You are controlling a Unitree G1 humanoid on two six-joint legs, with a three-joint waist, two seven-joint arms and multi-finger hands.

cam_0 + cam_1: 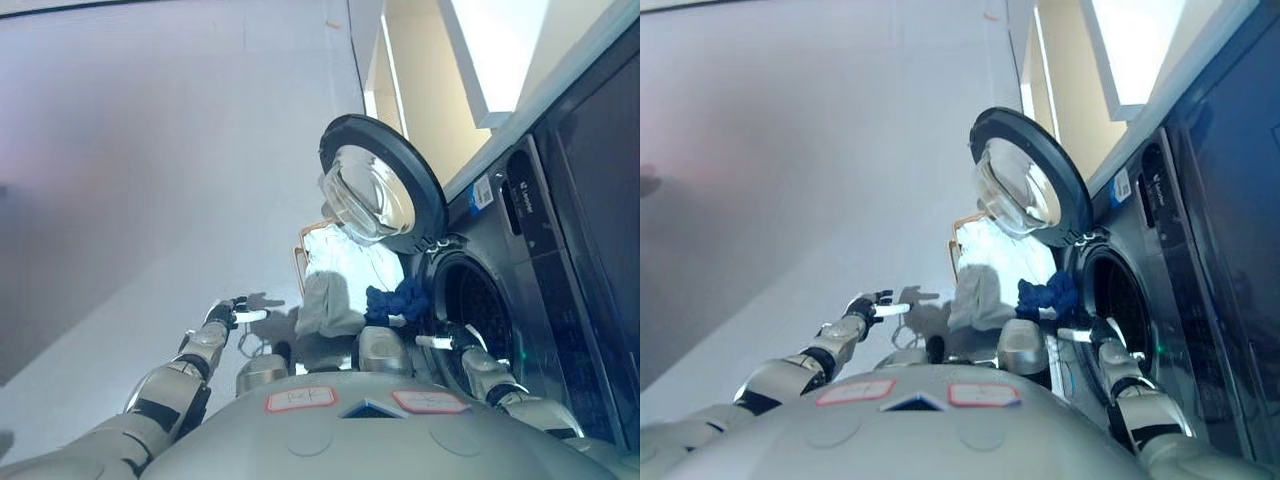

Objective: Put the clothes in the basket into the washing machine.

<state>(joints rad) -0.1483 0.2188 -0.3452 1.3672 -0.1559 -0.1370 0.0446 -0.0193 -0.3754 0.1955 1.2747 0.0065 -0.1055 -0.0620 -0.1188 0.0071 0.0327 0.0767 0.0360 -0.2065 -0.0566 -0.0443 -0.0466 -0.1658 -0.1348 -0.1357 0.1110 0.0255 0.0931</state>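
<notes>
Now blue garment (397, 300) at washing machine (520, 300) opening; door (385, 180) open

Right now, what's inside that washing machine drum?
The drum looks dark; no clothes show inside. A dark blue garment lies on the basket's clothes, next to its rim. The right hand covers the lower opening.

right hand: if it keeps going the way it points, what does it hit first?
Likely the blue garment lying on the basket's clothes, next to the washing machine opening; the right hand points toward it with straight fingers. Depth is unclear.
</notes>
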